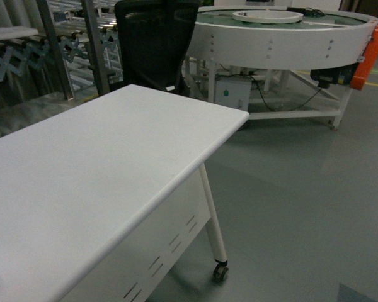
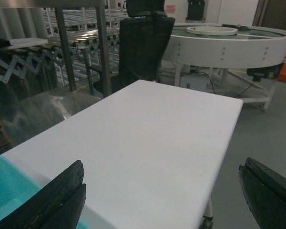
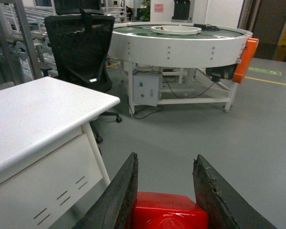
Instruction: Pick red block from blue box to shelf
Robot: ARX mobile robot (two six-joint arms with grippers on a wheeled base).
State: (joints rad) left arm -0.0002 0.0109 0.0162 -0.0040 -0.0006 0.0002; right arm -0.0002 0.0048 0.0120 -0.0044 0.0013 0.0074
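- The right gripper point(image 3: 164, 191) has its jaws closed in on the red block point(image 3: 169, 212), which sits pinched between the two dark fingers, low in the right wrist view, out over the grey floor point(image 3: 238, 133) just off the desk's point(image 1: 94, 170) edge.
- The left gripper point(image 2: 167, 195) hangs with its jaws spread wide and nothing in them, above the near end of the desk.
- A corner of the blue box point(image 2: 7, 186) shows at the desk's near left edge; what lies inside it I cannot tell.
- Behind the desk stands a black mesh office chair point(image 1: 154, 44).
- Left of the chair, beyond the desk, are metal posts by a roller conveyor.
- Past the desk's far corner stands the white round machine point(image 1: 283, 41) with an orange panel point(image 1: 375, 53).
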